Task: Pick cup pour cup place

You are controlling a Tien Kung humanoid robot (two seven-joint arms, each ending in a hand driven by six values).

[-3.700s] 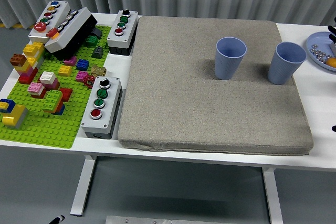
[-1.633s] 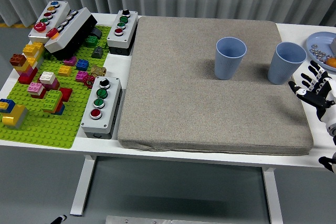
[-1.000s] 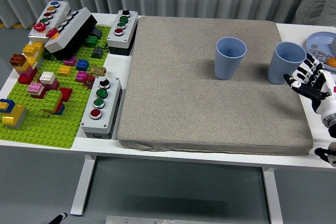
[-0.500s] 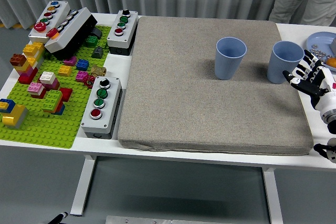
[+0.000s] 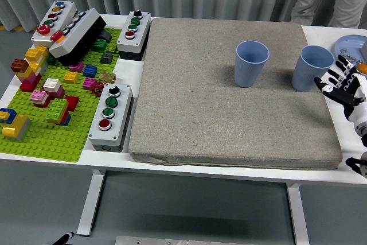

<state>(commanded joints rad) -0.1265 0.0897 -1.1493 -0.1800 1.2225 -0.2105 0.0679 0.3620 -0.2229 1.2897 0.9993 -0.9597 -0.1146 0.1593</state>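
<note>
The grey mat [image 5: 229, 90] lay bare in front of both cups. The right cup [image 5: 311, 68] stood well apart from the left cup [image 5: 250, 63], with the blue plate [image 5: 348, 44] close on its right.

A green brick baseplate [image 5: 54, 136] with coloured bricks lies at the left of the white surface [image 5: 241, 173], among four button boxes [image 5: 110, 115]; a grey mat [image 5: 229, 119] fills the middle.

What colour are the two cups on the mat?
Both cups, the left cup and the right cup, are light blue, seen clearly in the head view.
</note>
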